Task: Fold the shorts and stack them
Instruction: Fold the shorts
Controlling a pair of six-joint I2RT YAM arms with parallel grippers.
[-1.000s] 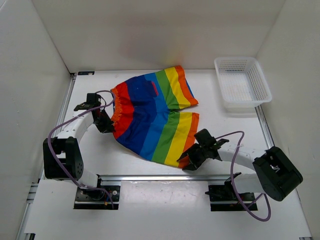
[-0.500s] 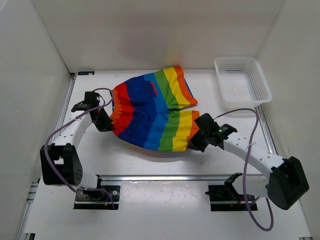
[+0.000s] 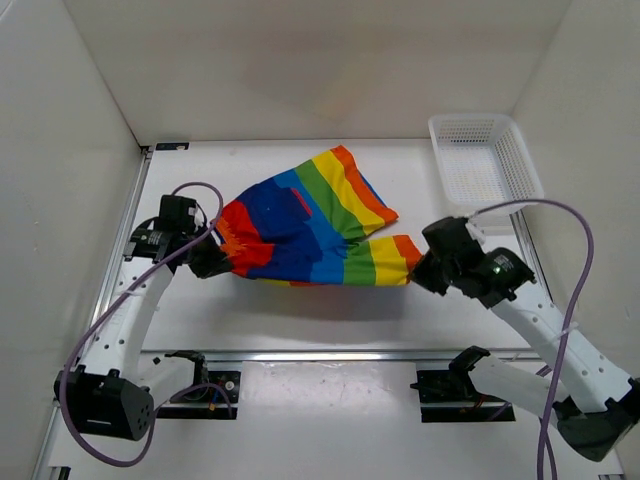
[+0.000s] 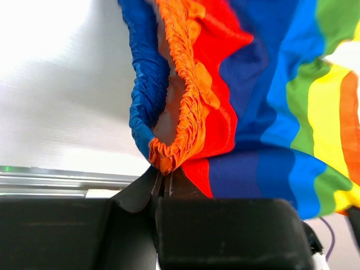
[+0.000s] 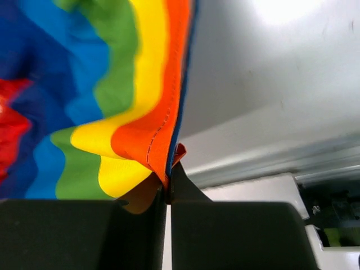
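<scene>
The rainbow-striped shorts (image 3: pixel 305 225) hang lifted between both grippers above the table's middle, their near half hanging down. My left gripper (image 3: pixel 213 258) is shut on the orange elastic waistband (image 4: pixel 180 121) at the left. My right gripper (image 3: pixel 420 272) is shut on the orange hem of a leg (image 5: pixel 152 140) at the right. The far leg still rests on the table (image 3: pixel 345 185).
A white mesh basket (image 3: pixel 485 165) stands at the back right, empty. White walls close in the table on three sides. A metal rail (image 3: pixel 320 355) runs along the near edge, above the arm bases.
Both grippers have risen, lifting the near side of the shorts off the table. The right arm swung right and up with the leg hem.
</scene>
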